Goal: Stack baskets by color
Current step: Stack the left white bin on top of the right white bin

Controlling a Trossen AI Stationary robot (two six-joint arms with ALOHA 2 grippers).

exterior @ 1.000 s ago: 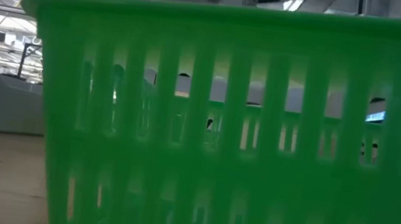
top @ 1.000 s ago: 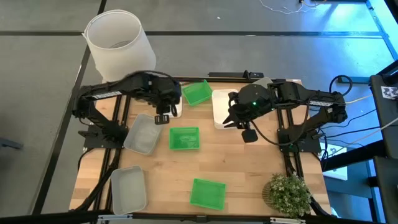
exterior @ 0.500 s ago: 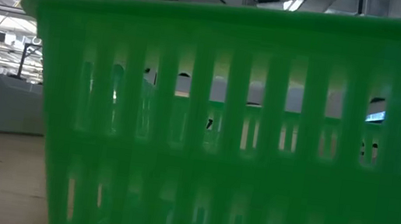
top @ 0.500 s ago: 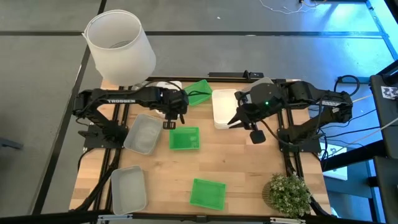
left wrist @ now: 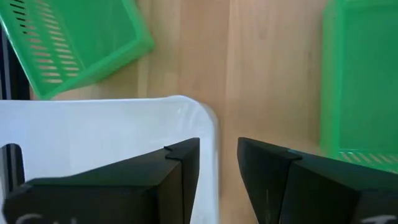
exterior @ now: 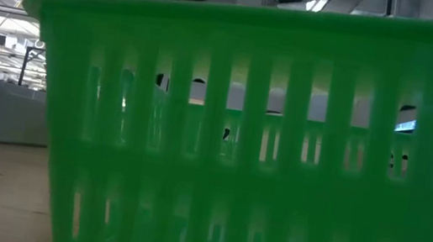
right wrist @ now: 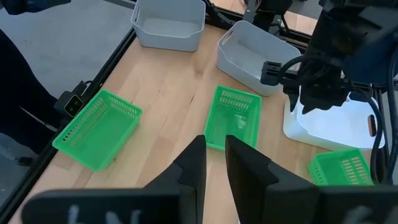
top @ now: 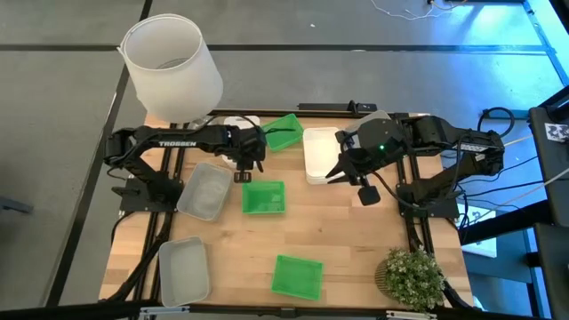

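My left gripper (left wrist: 219,146) is low over a white basket (left wrist: 93,130) at the far middle of the table, open. One finger stands inside the basket's corner and one outside, with the wall (left wrist: 214,140) between them. I cannot tell whether they touch it. A green basket (top: 283,131) sits askew beside it, another (top: 264,197) lies mid-table and a third (top: 297,276) near the front. Two grey baskets (top: 204,191) (top: 184,269) lie on the left. My right gripper (right wrist: 215,140) hovers open by a narrow gap, with nothing in it, above another white basket (top: 316,153).
A large white lampshade (top: 171,64) stands beyond the table's far left corner. A small potted plant (top: 413,276) is at the near right corner. The near green basket (exterior: 264,145) fills the low view. Bare wood lies between the mid-table basket and the plant.
My left gripper has come down from above and a little toward the table's right edge, ending low at the white basket's corner with its fingers still open. The far green basket still sits as askew as before.
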